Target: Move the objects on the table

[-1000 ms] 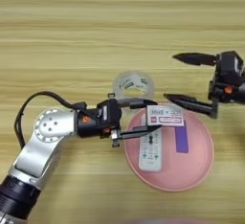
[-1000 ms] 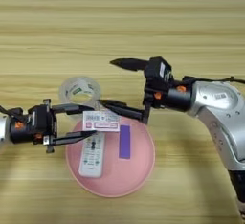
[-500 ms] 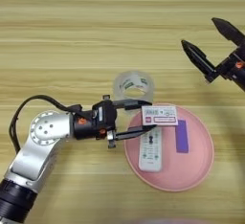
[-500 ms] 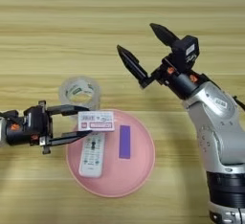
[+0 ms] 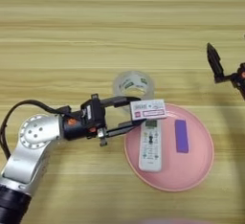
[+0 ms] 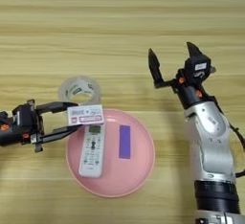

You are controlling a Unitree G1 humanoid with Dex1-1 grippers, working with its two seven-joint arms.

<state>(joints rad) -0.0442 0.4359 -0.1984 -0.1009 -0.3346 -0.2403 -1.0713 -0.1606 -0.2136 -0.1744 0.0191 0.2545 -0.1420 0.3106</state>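
Observation:
A round pink plate (image 5: 191, 166) lies at the near middle of the table (image 5: 72, 27). On it rest a white remote control (image 5: 150, 145) and a small purple block (image 5: 181, 135). My left gripper (image 5: 137, 113) reaches in from the left and is shut on the left end of the red-and-white packet (image 5: 149, 109). It holds the packet over the plate's left rim and the top of the remote. A clear tape roll (image 5: 120, 85) sits just behind the left fingers. My right gripper (image 6: 173, 59) hangs open at the right, well clear of the plate.
The right arm (image 6: 210, 141) stands along the right side beside the plate. Bare wood stretches across the far half of the table.
My right gripper has drawn back from the packet at the plate's edge to the far right, staying open. The left gripper has pulled the packet slightly left.

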